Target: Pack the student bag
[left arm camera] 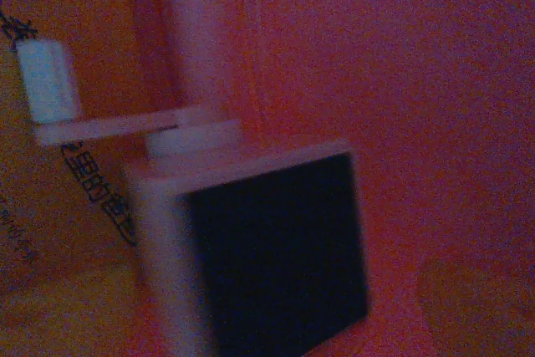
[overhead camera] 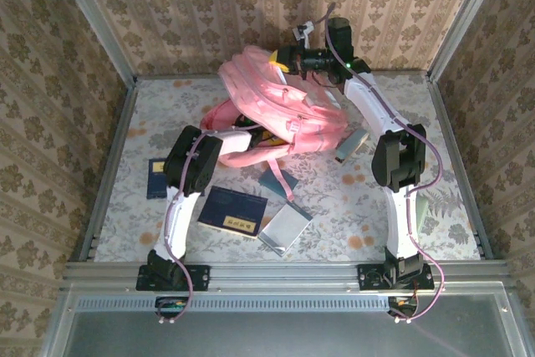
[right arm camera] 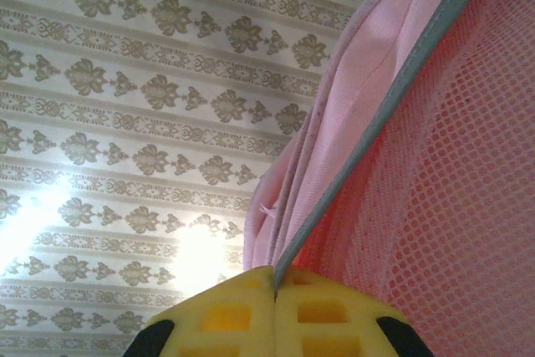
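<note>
The student bag, pink with pale panels, lies at the back middle of the table with its mouth facing the left arm. My right gripper is raised above it and shut on the bag's grey-edged rim, next to pink mesh; its yellow pads meet on the edging. My left arm reaches into the bag's mouth, so its gripper is hidden from above. Inside, in red light, are the bag's fabric, a blurred white-framed dark block and an orange cover with black print.
Books lie on the table in front of the bag: a dark blue one, a small blue one, a teal one and a silver-grey one. A grey flat item rests right of the bag. Metal rails edge the table.
</note>
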`<state>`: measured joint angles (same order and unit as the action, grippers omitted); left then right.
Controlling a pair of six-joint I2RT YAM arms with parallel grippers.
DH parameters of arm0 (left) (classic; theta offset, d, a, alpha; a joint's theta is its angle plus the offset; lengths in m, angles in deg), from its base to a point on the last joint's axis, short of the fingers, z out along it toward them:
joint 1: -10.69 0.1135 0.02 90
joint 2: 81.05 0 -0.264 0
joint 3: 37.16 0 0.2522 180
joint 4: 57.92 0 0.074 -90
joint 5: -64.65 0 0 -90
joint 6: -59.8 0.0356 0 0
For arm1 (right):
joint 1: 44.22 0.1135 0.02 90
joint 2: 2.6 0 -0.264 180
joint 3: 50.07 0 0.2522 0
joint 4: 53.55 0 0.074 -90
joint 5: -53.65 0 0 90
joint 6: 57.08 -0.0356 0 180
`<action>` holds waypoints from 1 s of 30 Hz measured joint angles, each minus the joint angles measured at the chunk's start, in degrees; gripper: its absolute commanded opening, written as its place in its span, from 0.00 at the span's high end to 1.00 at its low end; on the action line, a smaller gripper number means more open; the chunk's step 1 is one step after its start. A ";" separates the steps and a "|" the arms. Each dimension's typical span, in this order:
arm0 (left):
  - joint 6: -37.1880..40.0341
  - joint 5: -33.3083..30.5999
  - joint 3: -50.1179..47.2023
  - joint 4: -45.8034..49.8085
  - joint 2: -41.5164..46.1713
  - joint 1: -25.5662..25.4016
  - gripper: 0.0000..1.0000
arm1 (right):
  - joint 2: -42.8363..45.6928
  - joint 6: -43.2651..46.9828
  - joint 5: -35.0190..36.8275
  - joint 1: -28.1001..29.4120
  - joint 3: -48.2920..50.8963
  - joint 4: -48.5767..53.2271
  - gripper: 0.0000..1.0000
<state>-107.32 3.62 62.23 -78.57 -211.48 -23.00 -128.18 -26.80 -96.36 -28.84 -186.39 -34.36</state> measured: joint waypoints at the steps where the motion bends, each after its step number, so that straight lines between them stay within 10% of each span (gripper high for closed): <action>1: 0.96 -0.04 0.07 1.55 0.72 0.00 0.01 | 0.00 0.28 -0.04 0.00 -0.15 0.33 1.00; 30: 1.84 5.79 -20.96 1.66 20.79 7.43 0.00 | 3.39 15.89 4.11 -1.92 -1.20 15.43 1.00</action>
<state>-105.49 9.41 41.27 -76.91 -190.69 -15.57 -124.79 -10.91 -92.25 -30.76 -187.59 -18.93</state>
